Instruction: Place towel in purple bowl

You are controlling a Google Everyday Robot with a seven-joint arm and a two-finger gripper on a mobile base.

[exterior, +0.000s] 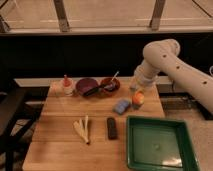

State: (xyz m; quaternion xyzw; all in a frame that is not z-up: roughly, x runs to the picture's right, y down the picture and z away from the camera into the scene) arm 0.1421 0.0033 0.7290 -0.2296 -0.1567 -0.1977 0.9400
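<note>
The purple bowl (86,86) stands at the back of the wooden table (60,145), left of a reddish-brown bowl (110,84) that holds a light-handled utensil. I see no pale grey-lavender towel; it is hidden or out of view. My gripper (136,88) hangs at the end of the white arm (160,57), to the right of both bowls, just above an orange object (138,99). A blue folded pad (121,105) lies to the left of the orange object.
A green tray (157,144) sits at the front right. A black bar (112,128) and pale yellow bananas (82,129) lie at the front middle. A red-capped bottle (66,85) stands at the back left. A dark wall runs behind the table.
</note>
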